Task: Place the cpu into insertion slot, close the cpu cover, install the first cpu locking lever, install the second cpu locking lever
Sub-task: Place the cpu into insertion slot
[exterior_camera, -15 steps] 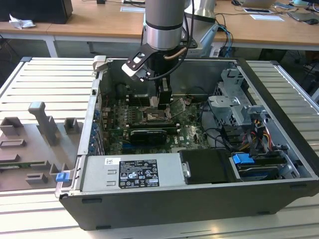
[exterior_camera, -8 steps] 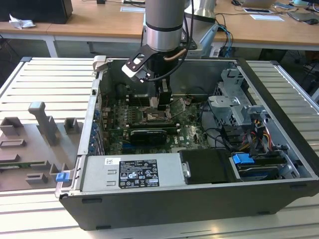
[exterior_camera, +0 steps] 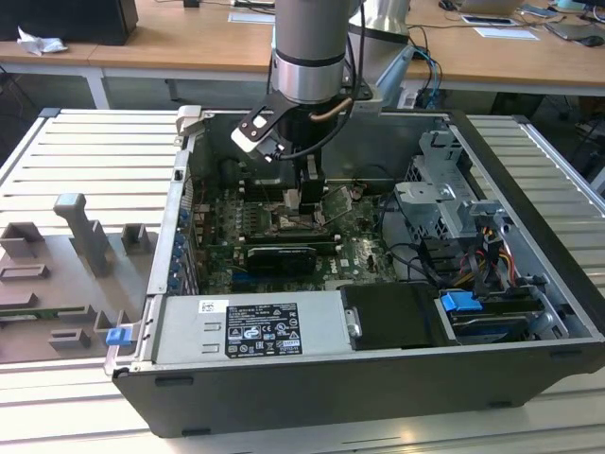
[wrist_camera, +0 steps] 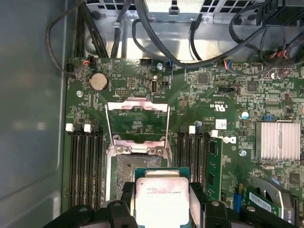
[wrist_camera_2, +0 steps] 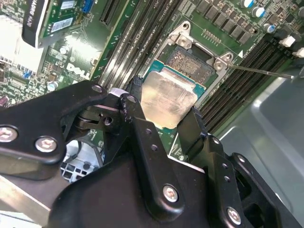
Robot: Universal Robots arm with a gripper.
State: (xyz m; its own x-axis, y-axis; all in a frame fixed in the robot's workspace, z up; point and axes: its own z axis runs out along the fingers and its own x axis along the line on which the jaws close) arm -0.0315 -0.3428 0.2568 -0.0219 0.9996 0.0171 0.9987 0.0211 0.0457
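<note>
The likeliest trouble lay at the gripper itself. If the cpu came down tilted or out of line with the socket, a corner could land on the fine contacts and bend them. The chip could also sit proud, so that the cover would not shut flat. A slip in the pinch would do the same.

The fingers were drawn in part-way onto two opposite edges of the cpu, pinching it with its pale metal face toward the wrist cameras. They touched nothing else that I could see. The chip hung partly over the insertion slot, whose dark centre lay bare, and looked not yet seated.

Beyond it the cpu cover stood swung open on its hinge, with the thin locking levers raised beside it. Memory slots flanked the socket on the green motherboard, inside the open computer case.
</note>
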